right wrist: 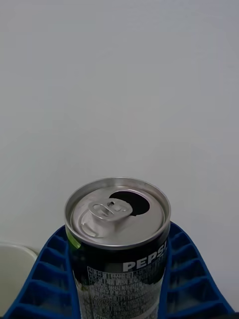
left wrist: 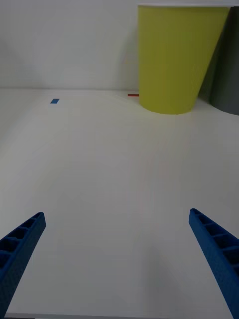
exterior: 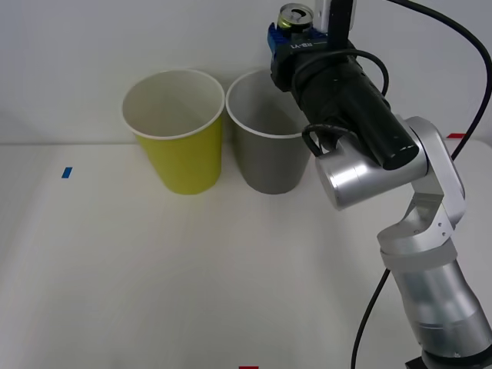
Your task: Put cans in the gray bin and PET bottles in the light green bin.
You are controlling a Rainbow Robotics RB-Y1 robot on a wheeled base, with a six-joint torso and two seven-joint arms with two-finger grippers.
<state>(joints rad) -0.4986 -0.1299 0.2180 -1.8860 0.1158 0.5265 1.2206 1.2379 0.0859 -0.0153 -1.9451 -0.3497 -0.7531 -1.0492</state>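
My right gripper [exterior: 296, 34] is raised above the far right rim of the gray bin [exterior: 265, 157] and is shut on a can [exterior: 295, 17]. In the right wrist view the can [right wrist: 118, 239] stands upright between the blue fingers [right wrist: 47, 279], its opened metal top showing and dark printed sides below. A pale curved rim [right wrist: 15, 246] shows at the corner under the can. The light green bin [exterior: 175, 131] stands left of the gray one, touching it. My left gripper [left wrist: 117, 259] is open low over the bare table, facing the light green bin [left wrist: 177, 57] and the gray bin [left wrist: 228, 65].
Blue tape [exterior: 67, 172] marks the table at the left, red tape [exterior: 247, 367] at the front edge. A white wall stands close behind the bins. The right arm's elbow [exterior: 361, 177] hangs over the table to the right of the gray bin.
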